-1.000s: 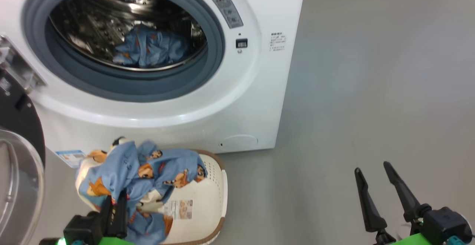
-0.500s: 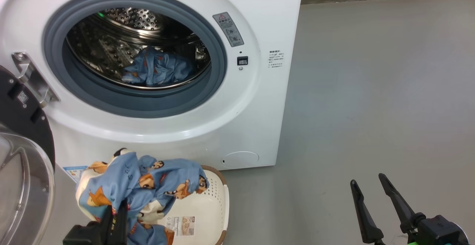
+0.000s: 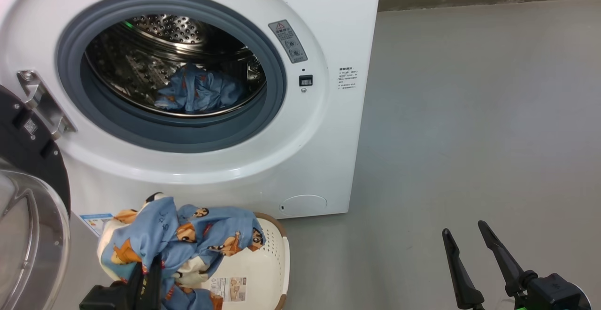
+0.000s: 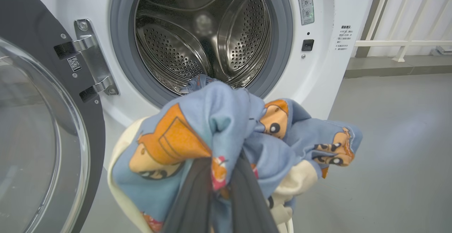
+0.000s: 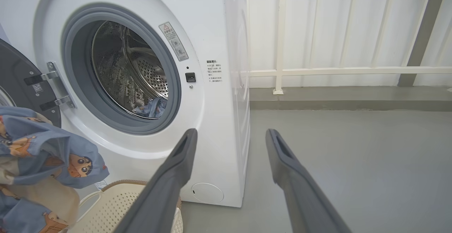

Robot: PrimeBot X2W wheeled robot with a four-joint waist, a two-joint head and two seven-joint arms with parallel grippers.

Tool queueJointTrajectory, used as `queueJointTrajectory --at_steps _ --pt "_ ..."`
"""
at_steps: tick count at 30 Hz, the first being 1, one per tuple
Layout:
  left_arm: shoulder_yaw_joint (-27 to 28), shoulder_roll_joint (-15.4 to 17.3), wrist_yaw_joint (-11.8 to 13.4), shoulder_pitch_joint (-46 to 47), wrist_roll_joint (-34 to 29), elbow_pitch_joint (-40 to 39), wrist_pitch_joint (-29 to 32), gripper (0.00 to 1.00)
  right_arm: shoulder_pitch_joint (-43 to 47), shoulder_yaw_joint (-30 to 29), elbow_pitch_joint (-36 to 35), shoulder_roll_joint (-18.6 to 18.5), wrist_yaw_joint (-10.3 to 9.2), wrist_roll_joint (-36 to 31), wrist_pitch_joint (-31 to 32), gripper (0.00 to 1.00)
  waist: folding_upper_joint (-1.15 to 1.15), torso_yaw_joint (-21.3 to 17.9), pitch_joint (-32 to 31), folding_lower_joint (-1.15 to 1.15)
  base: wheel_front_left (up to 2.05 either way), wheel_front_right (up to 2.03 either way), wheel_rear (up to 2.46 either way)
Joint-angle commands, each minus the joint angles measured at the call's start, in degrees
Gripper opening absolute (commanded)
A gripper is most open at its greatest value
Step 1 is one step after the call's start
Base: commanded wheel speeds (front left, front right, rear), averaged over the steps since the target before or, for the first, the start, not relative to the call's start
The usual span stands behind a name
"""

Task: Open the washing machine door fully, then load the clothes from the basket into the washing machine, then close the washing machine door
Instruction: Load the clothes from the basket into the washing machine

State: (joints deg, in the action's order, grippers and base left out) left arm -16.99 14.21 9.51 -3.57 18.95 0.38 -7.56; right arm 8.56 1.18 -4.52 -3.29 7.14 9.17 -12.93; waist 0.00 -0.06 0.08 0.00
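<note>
Clothes (image 3: 188, 235) held over basket (image 3: 268, 263)
Bunched clothes are pinched in the closed left claw (image 3: 146, 272), drooping downward before the washer (image 3: 328, 19); right claw (image 3: 464, 229) is spread, empty.

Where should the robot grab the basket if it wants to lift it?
Probably the basket by its bare right-hand rim, pinched from above. The rim is a thin lip that fits between two fingers, the clothes hide its left side, and the open right claw is on the right side.
</note>
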Motion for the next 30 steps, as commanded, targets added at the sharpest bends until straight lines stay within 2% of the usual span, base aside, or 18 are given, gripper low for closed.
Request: queueJointTrajectory --at_steps 1,16,22,30 --pt "1.9 0.8 0.7 1.4 0.4 -1.7 -0.3 0.00 -0.1 1.5 -1.5 -0.2 0.35 -0.4 0.0 1.00 0.00 0.0 0.0 0.00 0.00 0.00 0.00" --pt "1.6 0.6 0.9 2.3 1.1 -0.6 -1.2 0.00 -0.2 1.6 -1.8 -0.2 0.35 -0.5 0.2 1.00 0.00 0.5 -0.1 0.00 0.00 0.00 0.00" --pt "0.8 -0.1 -0.1 5.3 1.4 1.4 -1.8 0.00 -0.6 1.6 -2.0 -0.5 0.35 -0.5 0.4 1.00 0.00 0.7 0.8 0.00 0.00 0.00 0.00" --pt "0.7 -1.9 -1.9 12.0 3.1 8.1 -2.7 0.00 -2.2 1.7 -2.6 -1.5 0.35 -0.1 0.3 1.00 0.00 -0.1 4.4 0.00 0.00 0.00 0.00"
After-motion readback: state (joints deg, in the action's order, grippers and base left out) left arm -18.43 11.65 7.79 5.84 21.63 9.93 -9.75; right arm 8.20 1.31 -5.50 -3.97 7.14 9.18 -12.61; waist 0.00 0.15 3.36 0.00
